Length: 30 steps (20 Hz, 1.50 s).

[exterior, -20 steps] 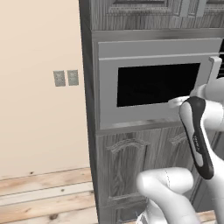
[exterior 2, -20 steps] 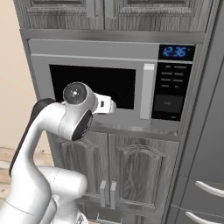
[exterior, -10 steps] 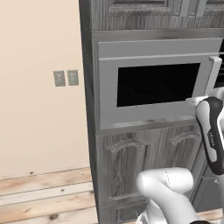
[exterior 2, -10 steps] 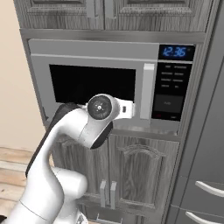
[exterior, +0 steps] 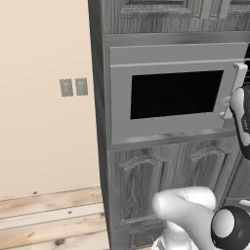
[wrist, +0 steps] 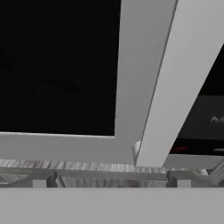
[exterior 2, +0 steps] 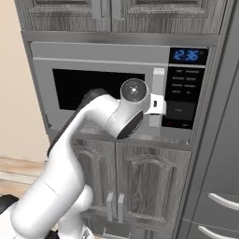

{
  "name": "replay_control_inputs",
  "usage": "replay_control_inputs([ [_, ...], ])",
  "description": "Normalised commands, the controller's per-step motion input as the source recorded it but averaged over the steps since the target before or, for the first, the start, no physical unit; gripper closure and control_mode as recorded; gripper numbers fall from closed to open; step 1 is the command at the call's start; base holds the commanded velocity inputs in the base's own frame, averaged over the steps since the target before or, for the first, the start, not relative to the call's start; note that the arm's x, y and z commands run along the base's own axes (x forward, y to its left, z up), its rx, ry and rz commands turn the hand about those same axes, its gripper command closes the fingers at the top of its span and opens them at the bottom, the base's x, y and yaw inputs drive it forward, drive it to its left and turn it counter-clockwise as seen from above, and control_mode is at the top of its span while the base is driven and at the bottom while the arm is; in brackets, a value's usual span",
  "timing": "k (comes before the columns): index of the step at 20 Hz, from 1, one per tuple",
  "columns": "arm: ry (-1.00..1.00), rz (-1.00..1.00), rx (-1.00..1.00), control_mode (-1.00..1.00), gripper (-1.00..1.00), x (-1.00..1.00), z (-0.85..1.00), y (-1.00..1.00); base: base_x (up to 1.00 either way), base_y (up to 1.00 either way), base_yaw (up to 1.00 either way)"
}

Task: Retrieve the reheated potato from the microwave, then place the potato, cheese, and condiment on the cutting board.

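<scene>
The microwave [exterior: 171, 95] is built into grey wood cabinetry, and its dark window door [exterior 2: 79, 86] is closed. Its pale vertical bar handle [exterior 2: 159, 81] stands at the door's right side. My gripper [exterior 2: 158, 106] is at the lower part of that handle, pointing at the door. The hand view looks close up at the handle [wrist: 183, 78] and dark window [wrist: 57, 65], and nothing sits between my jaws. The potato is hidden behind the dark door. The cheese, condiment and cutting board are out of view.
A control panel with a blue clock [exterior 2: 188, 55] sits right of the handle. Cabinet doors [exterior 2: 140, 186] lie below and more [exterior 2: 116, 11] above. Drawers [exterior 2: 219, 200] stand at the right. A beige wall with outlets [exterior: 73, 87] and a wood floor [exterior: 49, 219] are left.
My arm has swung right across the microwave door, carrying the hand to the handle. The door has stayed closed.
</scene>
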Motion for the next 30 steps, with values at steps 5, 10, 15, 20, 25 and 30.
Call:
replay_control_inputs([
  [5,0.18,0.00,0.00,-1.00,-1.00,0.27,0.12,-0.50,0.00,0.00,0.00],
  [10,-0.06,0.02,0.06,-1.00,-1.00,0.11,-0.15,-0.26,0.00,0.00,0.00],
  [15,-0.21,0.01,0.12,-1.00,-1.00,0.19,-0.24,-0.15,0.00,0.00,0.00],
  [20,-0.11,0.01,0.15,-1.00,-1.00,0.43,-0.13,-0.08,0.00,0.00,0.00],
  [25,0.01,0.00,0.08,-1.00,-1.00,0.60,-0.02,-0.07,0.00,0.00,0.00],
  [30,0.01,0.03,0.04,-1.00,-1.00,0.44,0.02,-0.01,0.00,0.00,0.00],
])
